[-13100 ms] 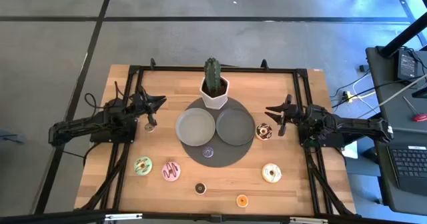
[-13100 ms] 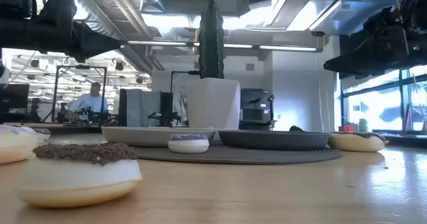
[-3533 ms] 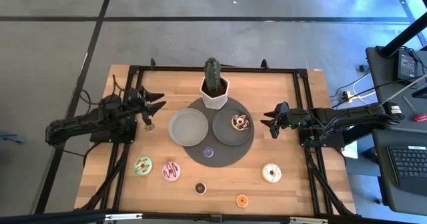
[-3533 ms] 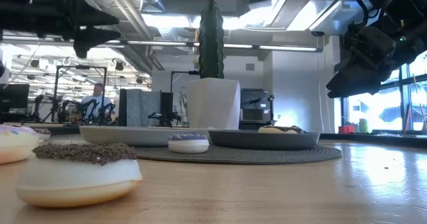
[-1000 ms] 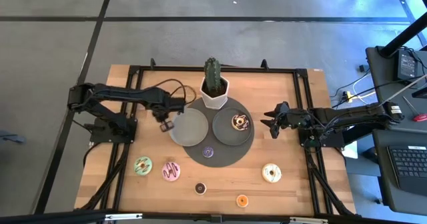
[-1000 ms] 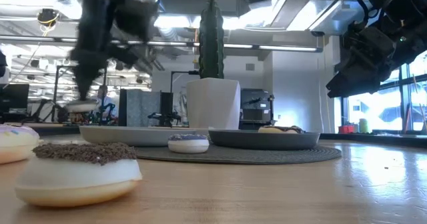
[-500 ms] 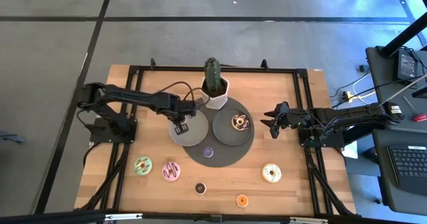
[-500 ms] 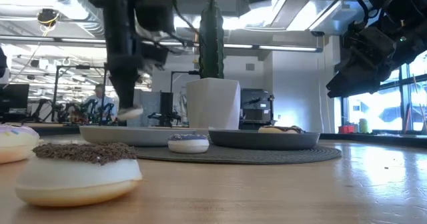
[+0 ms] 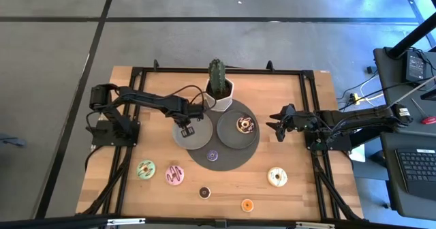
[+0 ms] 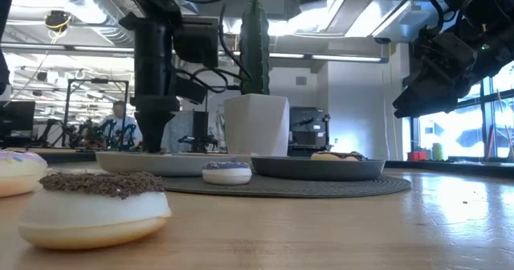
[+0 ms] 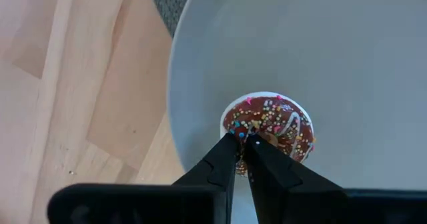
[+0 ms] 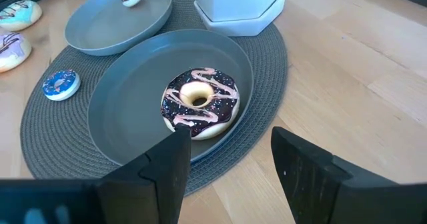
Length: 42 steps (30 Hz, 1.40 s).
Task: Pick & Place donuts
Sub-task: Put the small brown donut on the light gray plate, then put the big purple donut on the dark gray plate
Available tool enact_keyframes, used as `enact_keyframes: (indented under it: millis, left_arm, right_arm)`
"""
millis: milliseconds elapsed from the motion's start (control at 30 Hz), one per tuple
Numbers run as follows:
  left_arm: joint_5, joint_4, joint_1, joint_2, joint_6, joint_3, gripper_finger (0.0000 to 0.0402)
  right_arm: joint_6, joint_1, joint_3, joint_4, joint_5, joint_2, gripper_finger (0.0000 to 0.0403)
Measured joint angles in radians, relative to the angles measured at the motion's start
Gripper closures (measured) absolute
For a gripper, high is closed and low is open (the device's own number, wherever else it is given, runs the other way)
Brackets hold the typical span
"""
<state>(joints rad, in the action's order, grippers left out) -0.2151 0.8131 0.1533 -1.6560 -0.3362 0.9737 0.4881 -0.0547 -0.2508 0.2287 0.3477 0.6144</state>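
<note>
The left gripper (image 11: 241,159) is pinched on the rim of a small sprinkled chocolate donut (image 11: 268,126), holding it low over the light grey plate (image 9: 178,134), near that plate's edge on the side away from the cactus pot (image 9: 219,95). Whether the donut already touches the plate cannot be told. The left arm reaches out from its base across the bench (image 9: 293,140), bent at the elbow, its wrist turned straight down above the plate.

Risk, as I judge it: the grip is only on one edge, so the donut could swing, or stick to a finger on release and roll towards the plate's rim. Opening from too high would make it bounce out onto the woven mat (image 9: 225,159).

The right gripper (image 12: 227,161) waits spread apart, beside the dark plate (image 12: 127,117), which sits next to the light one and holds a frosted chocolate donut (image 12: 199,101). Other donuts lie on the bench beyond the mat.
</note>
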Motion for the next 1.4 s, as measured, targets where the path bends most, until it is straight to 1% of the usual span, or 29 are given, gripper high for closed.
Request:
enact_keyframes:
  millis: [100, 200, 500, 567, 667, 733, 767, 833, 900, 1000, 1067, 1167, 1300, 1400]
  left_arm:
    - [-0.004, -0.002, 0.0, 0.005, 0.006, 0.0, 0.037]
    - [-0.003, -0.002, 0.0, 0.007, 0.006, 0.0, 0.0362]
    - [-0.016, 0.004, 0.0, 0.008, 0.009, 0.0, 0.0306]
    - [-0.014, 0.046, 0.0, 0.008, 0.009, 0.016, 0.0297]
    - [-0.015, 0.155, -0.002, 0.013, 0.01, 0.073, 0.0287]
    - [-0.028, 0.233, -0.018, 0.042, 0.043, 0.11, 0.0284]
    - [-0.036, 0.237, -0.031, 0.063, 0.073, 0.123, 0.0282]
    - [-0.033, 0.221, -0.064, 0.112, 0.13, 0.125, 0.0281]
    - [0.003, 0.203, -0.105, 0.158, 0.156, 0.124, 0.0282]
    - [0.084, 0.178, -0.181, 0.209, 0.134, 0.124, 0.0284]
    - [0.107, 0.167, -0.241, 0.225, 0.11, 0.124, 0.0286]
    - [0.109, 0.159, -0.345, 0.219, 0.089, 0.121, 0.0287]
    - [0.164, 0.05, -0.474, 0.178, 0.04, 0.082, 0.0285]
    - [0.192, -0.028, -0.557, 0.148, 0.043, 0.07, 0.0283]
  right_arm:
    - [0.0, 0.0, 0.0, 0.0, 0.0, 0.0, 0.0194]
    - [0.0, 0.0, 0.0, 0.0, 0.0, 0.0, 0.0194]
    - [0.0, 0.0, 0.0, 0.0, 0.0, 0.0, 0.0194]
    - [0.0, 0.0, 0.0, 0.0, 0.0, 0.0, 0.0194]
    - [0.0, 0.0, 0.0, 0.0, 0.0, 0.0, 0.0194]
    - [0.0, 0.0, 0.0, 0.0, 0.0, 0.0, 0.0194]
    - [0.0, 0.0, 0.0, 0.001, 0.0, 0.0, 0.0194]
    - [0.0, 0.0, 0.0, 0.002, 0.0, 0.0, 0.0194]
    - [0.0, 0.0, 0.0, 0.007, 0.0, 0.0, 0.0194]
    - [0.0, 0.0, 0.0, 0.017, 0.0, 0.0, 0.0194]
    - [-0.001, 0.0, 0.0, 0.023, 0.0, 0.0, 0.0194]
    - [-0.001, 0.0, 0.0, 0.023, 0.0, 0.0, 0.0194]
    - [0.0, 0.0, 0.0, 0.023, 0.0, 0.0, 0.0194]
    - [0.0, 0.0, 0.0, 0.021, 0.0, 0.0, 0.0194]
